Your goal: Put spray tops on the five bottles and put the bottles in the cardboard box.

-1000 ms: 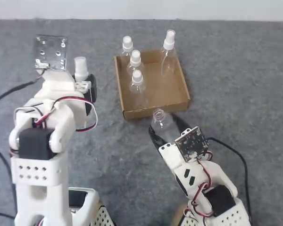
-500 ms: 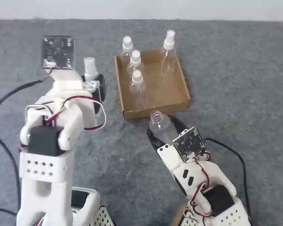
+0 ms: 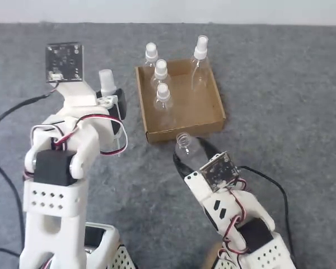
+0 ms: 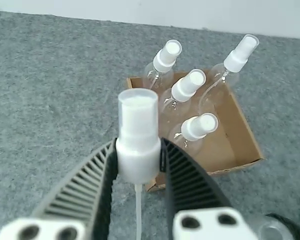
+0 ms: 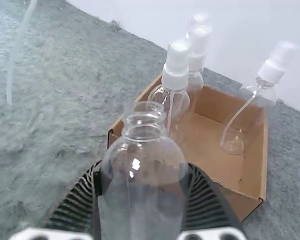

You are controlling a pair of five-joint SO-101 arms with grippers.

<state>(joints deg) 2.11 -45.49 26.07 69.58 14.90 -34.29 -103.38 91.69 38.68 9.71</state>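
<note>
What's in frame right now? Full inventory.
capped bottles: four, clear with white spray tops, standing at the cardboard box; cannot tell whether the far-left one is inside
cardboard box: one, brown, mid-table
open bottle: one, clear, no top, in the right gripper, at the box's near edge
spray top: one, white, with dip tube, in the left gripper, left of the box
table cover: one, grey
cables: black, by the arms
left gripper: shut on the spray top
right gripper: shut on the open bottle

The black ribbed gripper (image 5: 143, 186) clamped a clear, uncapped plastic bottle (image 5: 142, 150) between its fingers (image 5: 80, 200). Beyond the fingertips sat an open brown cardboard box (image 5: 212, 145) holding clear bottles with white spray tops (image 5: 176, 70).
</note>
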